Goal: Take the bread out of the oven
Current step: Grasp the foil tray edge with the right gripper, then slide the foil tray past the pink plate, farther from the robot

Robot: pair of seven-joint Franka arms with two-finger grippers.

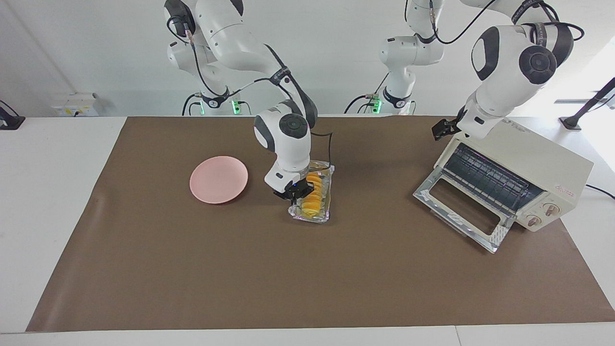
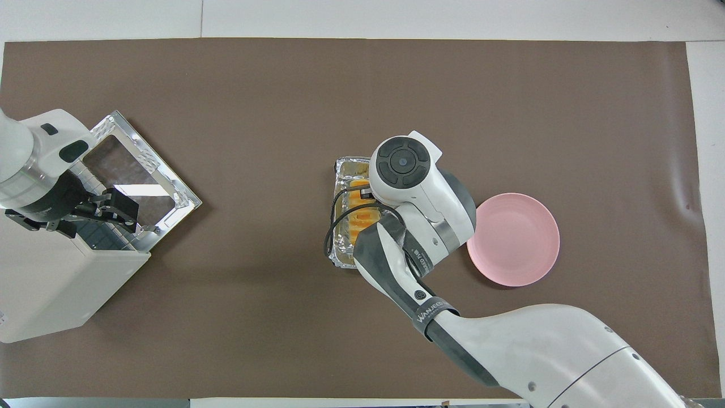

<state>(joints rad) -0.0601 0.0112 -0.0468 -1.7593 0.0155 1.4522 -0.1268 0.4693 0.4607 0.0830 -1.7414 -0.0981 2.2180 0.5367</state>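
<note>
The golden-yellow ridged bread (image 1: 314,197) lies in a crinkled silver foil tray (image 1: 312,218) on the brown mat at mid table, outside the oven. My right gripper (image 1: 295,192) is low at the tray, at the bread's middle on the side toward the pink plate; whether it grips the bread does not show. In the overhead view its wrist covers part of the bread (image 2: 358,211) and the tray (image 2: 341,170). The cream-white oven (image 1: 533,158) stands at the left arm's end with its glass door (image 1: 461,209) dropped open. My left gripper (image 1: 443,129) hangs over the oven's open mouth (image 2: 122,209).
A round pink plate (image 1: 218,179) lies beside the tray toward the right arm's end, also in the overhead view (image 2: 512,238). The oven's wire rack (image 1: 485,175) shows bare inside. The brown mat (image 1: 288,278) covers most of the table.
</note>
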